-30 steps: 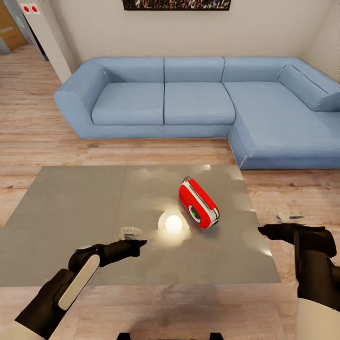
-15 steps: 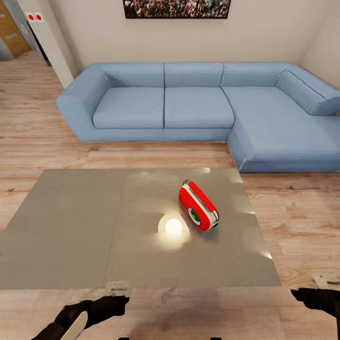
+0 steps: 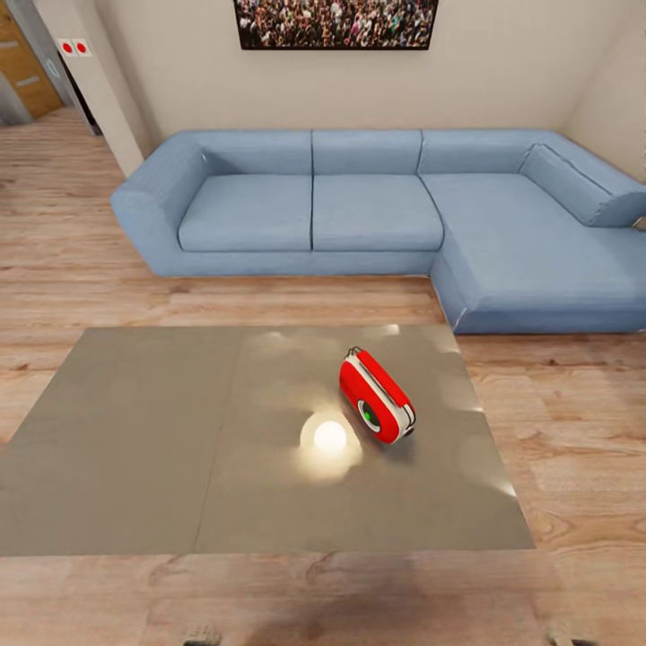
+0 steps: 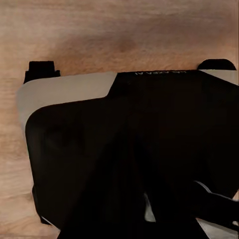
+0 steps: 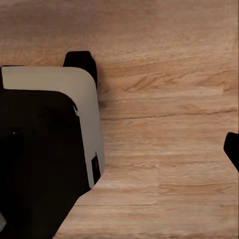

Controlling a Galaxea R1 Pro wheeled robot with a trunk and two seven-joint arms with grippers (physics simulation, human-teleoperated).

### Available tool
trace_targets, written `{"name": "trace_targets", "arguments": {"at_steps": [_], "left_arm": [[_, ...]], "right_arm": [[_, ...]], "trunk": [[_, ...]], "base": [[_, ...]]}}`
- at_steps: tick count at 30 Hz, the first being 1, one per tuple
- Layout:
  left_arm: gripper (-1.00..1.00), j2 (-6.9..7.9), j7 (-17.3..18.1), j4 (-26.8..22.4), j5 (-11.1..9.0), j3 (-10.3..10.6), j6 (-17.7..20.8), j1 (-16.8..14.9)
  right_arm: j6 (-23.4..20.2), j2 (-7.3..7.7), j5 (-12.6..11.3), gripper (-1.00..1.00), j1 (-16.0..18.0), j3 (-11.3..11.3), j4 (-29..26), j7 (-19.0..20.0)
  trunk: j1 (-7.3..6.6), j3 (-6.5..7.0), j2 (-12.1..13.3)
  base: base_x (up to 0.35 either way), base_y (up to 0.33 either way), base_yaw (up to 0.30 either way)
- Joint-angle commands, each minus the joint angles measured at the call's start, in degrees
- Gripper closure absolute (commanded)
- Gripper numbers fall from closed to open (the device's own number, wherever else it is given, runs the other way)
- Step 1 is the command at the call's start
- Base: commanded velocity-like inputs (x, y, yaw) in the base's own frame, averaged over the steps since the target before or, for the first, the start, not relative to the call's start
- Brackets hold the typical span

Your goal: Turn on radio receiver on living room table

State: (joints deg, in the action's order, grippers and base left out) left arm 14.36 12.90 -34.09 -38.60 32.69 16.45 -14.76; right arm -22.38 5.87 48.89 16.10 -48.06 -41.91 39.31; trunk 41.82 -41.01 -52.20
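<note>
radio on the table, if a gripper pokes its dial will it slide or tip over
The radio receiver looks small and rigid, probably light, so a poke may push it along. The table top is glossy and reflective, so sliding seems likely. It stands upright on a narrow base, so a push on its face could tip it.

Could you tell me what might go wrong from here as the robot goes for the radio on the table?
The radio receiver stands upright on the glossy table, dial angled sideways, so a press may slide or tip it instead of switching it on. It sits toward the far right of the table, so the reach will likely be long and a forearm could catch the near edge. The bright lamp reflection right beside it may make its edges hard to judge.
</note>
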Motion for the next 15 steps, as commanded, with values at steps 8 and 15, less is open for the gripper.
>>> {"name": "trace_targets", "arguments": {"at_steps": [8,15], "left_arm": [[1.0,-6.46,0.0,20.5,0.8,0.0,-9.0,0.0],[1.0,-8.63,-0.4,28.2,0.7,0.0,-10.5,0.0]], "right_arm": [[16.0,0.28,3.4,-1.0,0.0,0.3,30.5,-19.5],[20.6,-0.24,3.5,-1.0,0.0,0.6,41.0,-24.8]], "trunk": [[0.0,0.72,0.0],[0.0,1.35,0.0]], "base": [[0.0,0.0,0.0],[0.0,0.0,0.0]]}}
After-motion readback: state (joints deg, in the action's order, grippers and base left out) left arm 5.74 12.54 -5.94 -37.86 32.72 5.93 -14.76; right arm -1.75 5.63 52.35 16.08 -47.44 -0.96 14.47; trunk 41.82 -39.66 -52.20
